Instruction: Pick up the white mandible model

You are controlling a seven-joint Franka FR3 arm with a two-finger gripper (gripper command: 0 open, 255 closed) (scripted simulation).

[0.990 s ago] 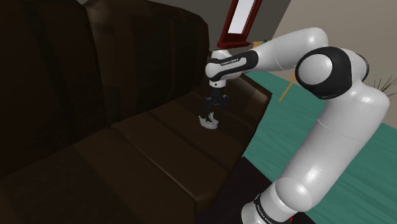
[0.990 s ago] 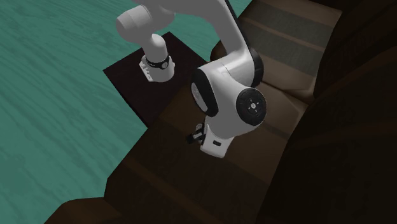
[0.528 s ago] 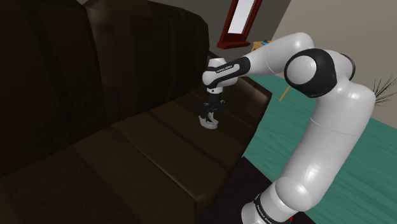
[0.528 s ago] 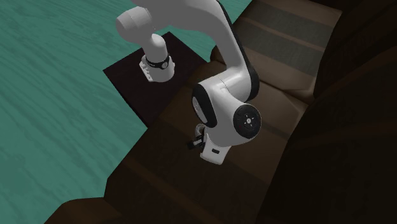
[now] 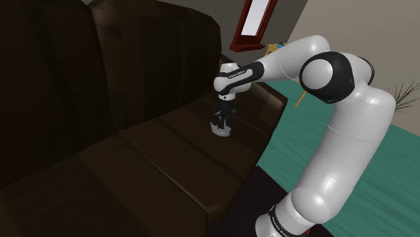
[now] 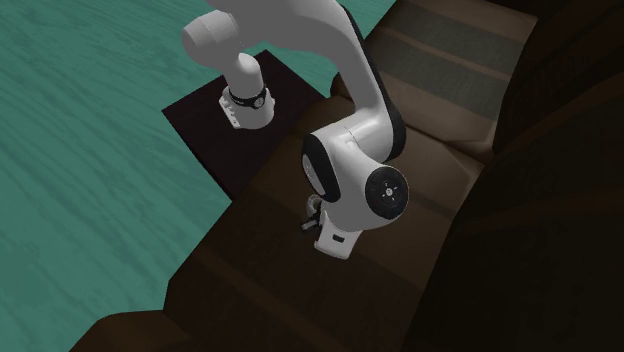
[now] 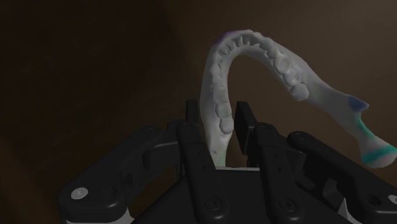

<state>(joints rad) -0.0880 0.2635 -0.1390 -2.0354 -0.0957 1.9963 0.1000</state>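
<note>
The gripper (image 7: 217,121) clamps one branch of the white mandible model (image 7: 280,63), so the grasp looks made. The model sits on the dark sofa seat (image 5: 155,155); lifting remains.

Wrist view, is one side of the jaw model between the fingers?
Yes, one branch of the white jaw model runs down between the two black fingers, which clasp it.
</note>
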